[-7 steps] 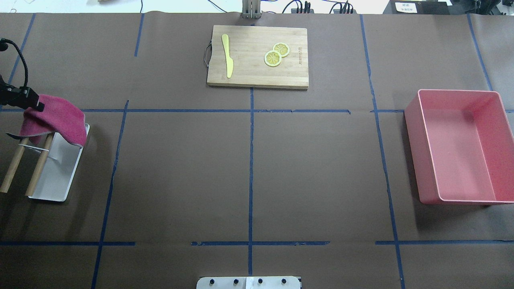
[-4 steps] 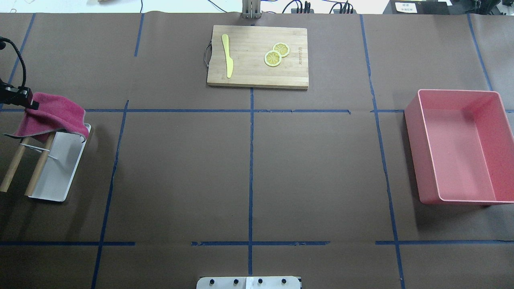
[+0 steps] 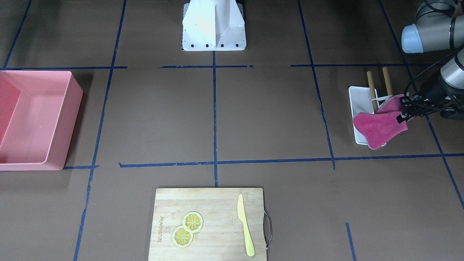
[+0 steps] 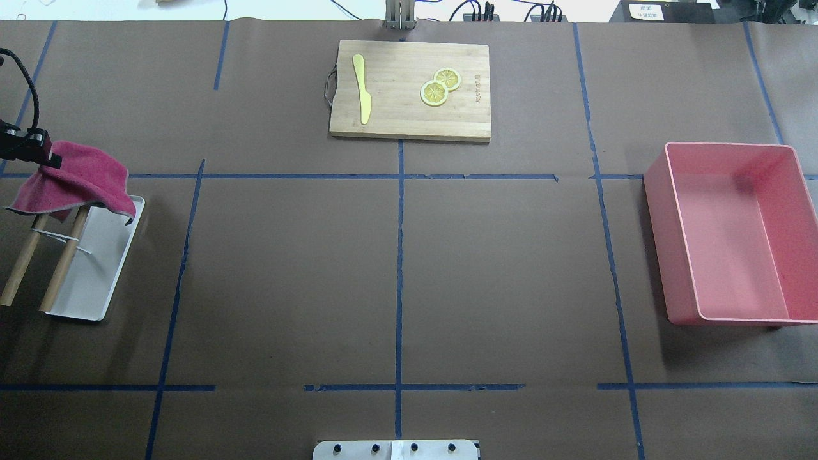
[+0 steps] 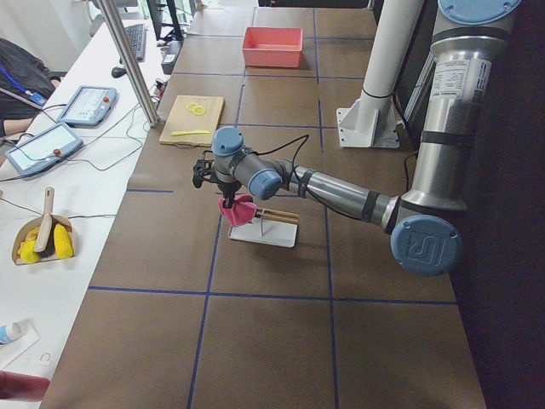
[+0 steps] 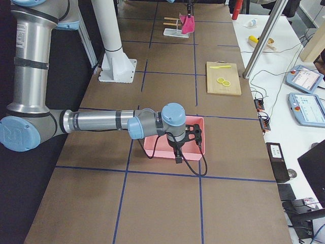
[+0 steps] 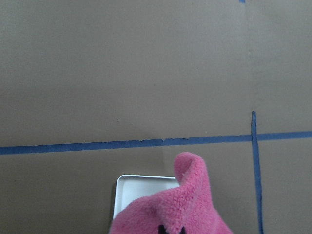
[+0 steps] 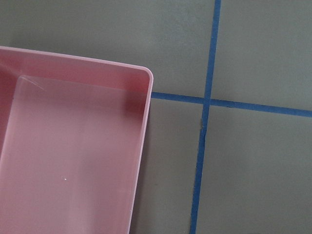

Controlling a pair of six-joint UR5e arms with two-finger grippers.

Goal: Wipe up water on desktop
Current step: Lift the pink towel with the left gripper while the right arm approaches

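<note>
The dark-brown desktop [image 4: 287, 268] with its blue tape grid shows no water that I can make out. My left gripper [image 4: 39, 153] is shut on a pink towel [image 4: 80, 179] at the far left and holds it up over the ends of two wooden rods [image 4: 61, 268] of a rack on a white tray [image 4: 89, 281]. The towel hangs from the fingers in the front view [image 3: 377, 127] and fills the bottom of the left wrist view [image 7: 170, 209]. My right gripper [image 6: 179, 156] hangs over the pink bin; I cannot tell if it is open or shut.
A pink bin [image 4: 655, 211] stands at the right. A bamboo cutting board [image 4: 409, 121] at the far middle carries a yellow knife [image 4: 363, 89] and two lemon slices [image 4: 434, 93]. The robot's base plate [image 4: 396, 450] sits at the near edge.
My left gripper has moved a little toward the far left with the towel, drawing its held corner off the rack. The towel's free end still hangs over the tray.
</note>
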